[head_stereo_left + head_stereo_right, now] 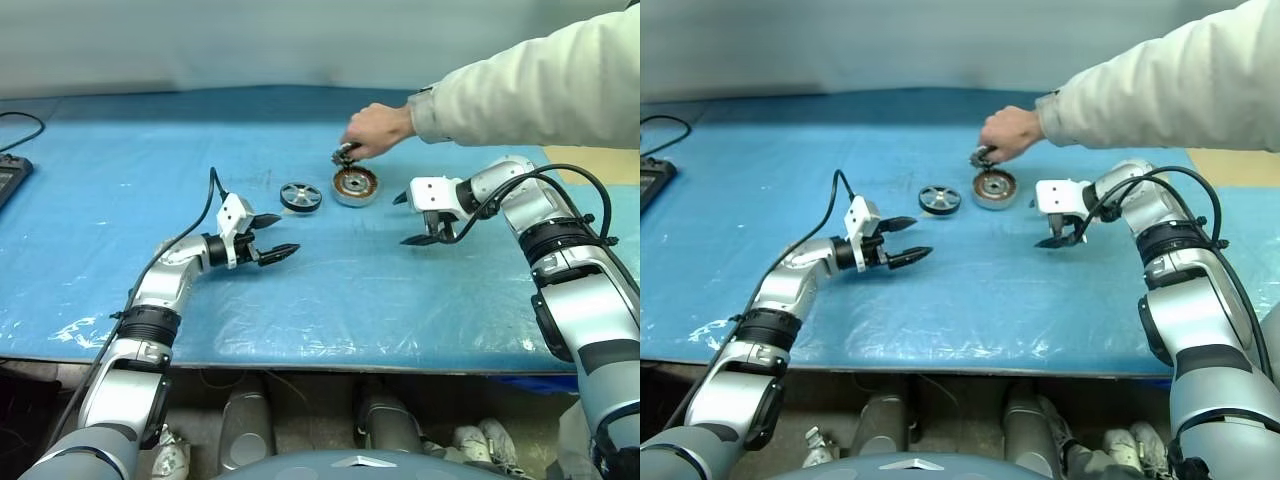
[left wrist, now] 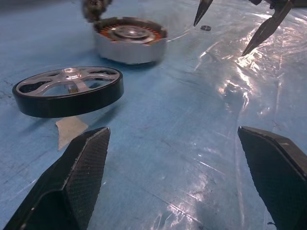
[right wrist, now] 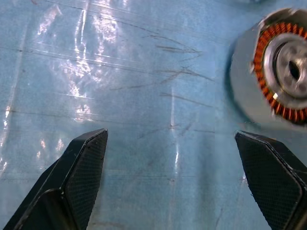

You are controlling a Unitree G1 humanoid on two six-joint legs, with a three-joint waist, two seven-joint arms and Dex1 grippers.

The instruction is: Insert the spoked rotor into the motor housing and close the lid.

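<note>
The spoked rotor [image 1: 301, 196], a dark wheel with silvery spokes, lies flat on the blue table [image 1: 330, 300]. Just to its right stands the motor housing [image 1: 355, 185], its copper coils showing. At the housing's far rim the lid [image 1: 345, 154] stands raised, pinched by a person's hand [image 1: 378, 130]. My left gripper [image 1: 288, 233] hovers open, pointing at the rotor [image 2: 67, 91] from the near left, nothing between its fingers. My right gripper [image 1: 402, 221] hangs open a little right of the housing [image 3: 268, 72], tilted down and empty.
The person's pale sleeve [image 1: 530, 85] reaches in from the upper right above my right arm. A black device [image 1: 10, 175] and a cable [image 1: 25, 125] lie at the far left. A small dark ring [image 2: 206, 28] lies on the table by my right gripper.
</note>
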